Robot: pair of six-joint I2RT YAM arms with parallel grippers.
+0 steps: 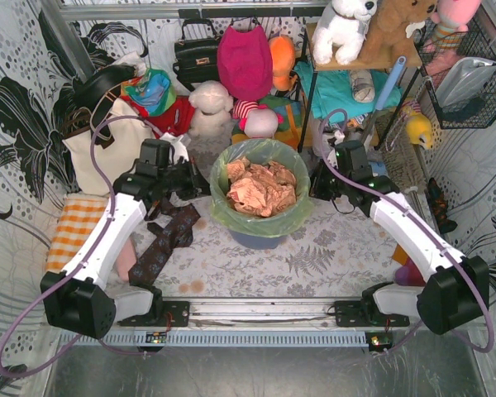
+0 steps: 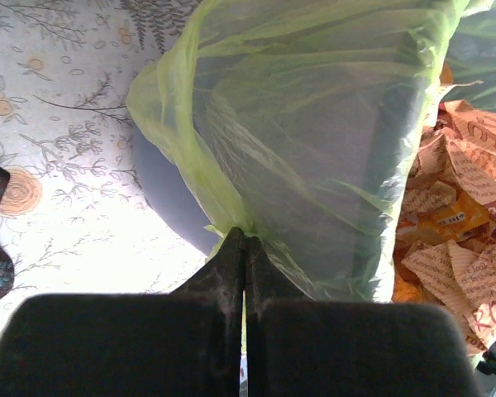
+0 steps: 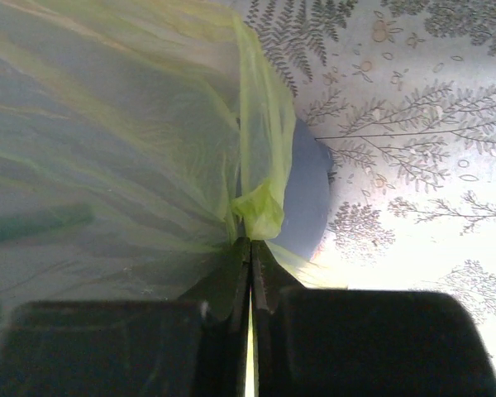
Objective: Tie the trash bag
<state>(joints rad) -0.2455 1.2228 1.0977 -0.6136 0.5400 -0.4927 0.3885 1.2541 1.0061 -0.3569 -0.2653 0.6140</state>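
Top view down from behind, wrist views close against opposite sides of trash bag [image 1: 269,222]

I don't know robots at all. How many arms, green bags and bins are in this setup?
Arms: 2 (left arm, right arm)
Green bag: 1
Bin: 1
Total: 4

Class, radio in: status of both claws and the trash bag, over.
Left claw shut on trash bag rim. Right claw shut on opposite rim. Bag untied, in bin. No obstruction.
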